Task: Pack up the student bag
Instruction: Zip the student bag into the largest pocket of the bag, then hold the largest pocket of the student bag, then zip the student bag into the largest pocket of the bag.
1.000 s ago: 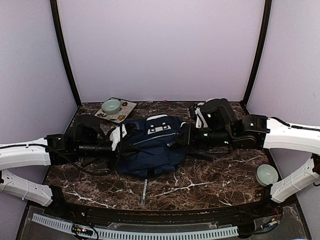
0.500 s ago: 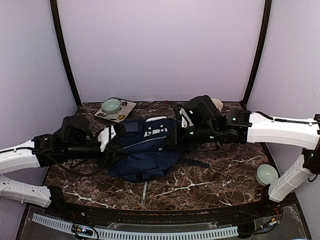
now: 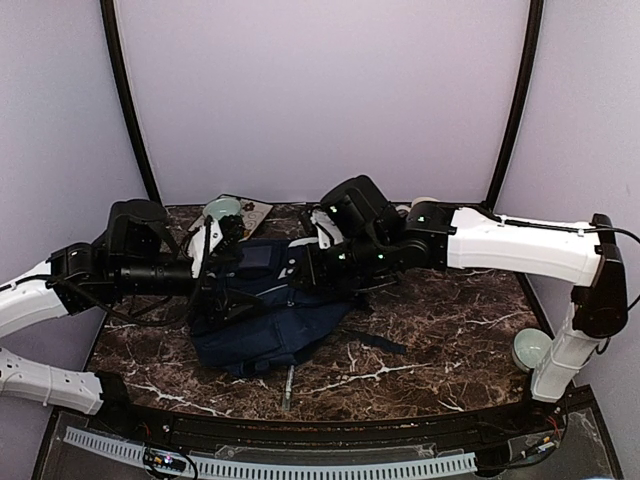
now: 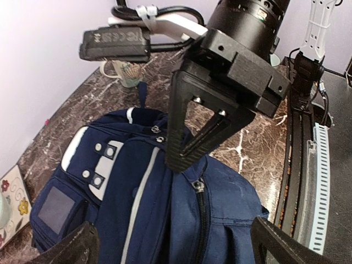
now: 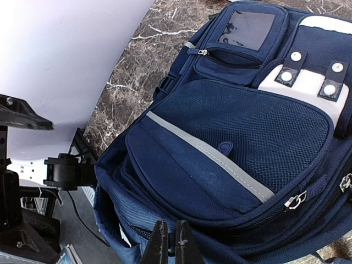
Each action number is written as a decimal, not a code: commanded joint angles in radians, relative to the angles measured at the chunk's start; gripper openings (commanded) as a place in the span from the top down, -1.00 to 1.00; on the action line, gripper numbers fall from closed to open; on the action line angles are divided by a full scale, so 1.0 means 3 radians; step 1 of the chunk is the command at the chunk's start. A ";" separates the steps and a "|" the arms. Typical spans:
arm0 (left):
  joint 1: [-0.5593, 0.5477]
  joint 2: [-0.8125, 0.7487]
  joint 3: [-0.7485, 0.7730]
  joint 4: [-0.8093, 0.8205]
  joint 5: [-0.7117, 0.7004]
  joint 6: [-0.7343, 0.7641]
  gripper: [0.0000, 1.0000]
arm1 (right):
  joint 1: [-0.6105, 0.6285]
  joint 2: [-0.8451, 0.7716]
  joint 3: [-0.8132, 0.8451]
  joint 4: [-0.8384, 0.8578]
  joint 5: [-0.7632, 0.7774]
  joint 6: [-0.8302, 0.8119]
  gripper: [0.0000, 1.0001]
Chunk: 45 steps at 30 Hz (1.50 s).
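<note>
Left gripper (image 4: 176,246) stands spread wide over the student bag (image 3: 268,322) — a second ago it was pressed together. The right gripper (image 5: 170,242), fingers pressed together, pinches a zipper pull on the bag. Navy with a pale stripe, a white studded patch and a mesh pocket, the bag has shifted toward the table's (image 3: 440,340) left edge.

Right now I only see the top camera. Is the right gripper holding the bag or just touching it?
Observer: The right wrist view shows the right gripper shut, fingertips together on the student bag; it looks pinched.
Operator: And the left one?
Observer: The left wrist view shows the left gripper wide open above the bag, holding nothing.
Operator: Anything near where it grips?
Observer: A zipper pull sits between the right gripper's tips.
</note>
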 commanded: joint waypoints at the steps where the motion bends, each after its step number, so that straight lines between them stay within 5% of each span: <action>1: 0.0010 0.0160 0.0024 -0.0182 0.0357 -0.0180 -0.97 | -0.0035 -0.0021 0.0128 0.0388 0.0101 -0.0079 1.00; 8: 0.0010 0.0440 -0.0025 -0.0009 0.0491 -0.0271 -0.93 | -0.0036 -0.0049 0.0102 0.0410 0.0114 -0.0089 1.00; 16: 0.0010 0.0677 -0.0156 0.0062 0.0341 -0.0244 -0.50 | -0.0032 -0.0196 -0.0058 0.0457 0.0150 -0.0039 1.00; 18: 0.0010 0.0721 -0.0192 0.0095 0.0373 -0.0242 -0.21 | -0.0035 -0.0277 -0.0157 0.0508 0.0181 0.0006 1.00; 23: 0.0010 0.0799 -0.0153 0.0108 0.0272 -0.0288 0.98 | -0.0035 -0.0512 -0.0411 0.0591 0.0296 0.0092 1.00; 45: 0.0158 0.0568 -0.0087 -0.0070 -0.0187 -0.0495 1.00 | -0.0467 -0.1493 -0.1701 -0.0032 0.1272 0.0546 1.00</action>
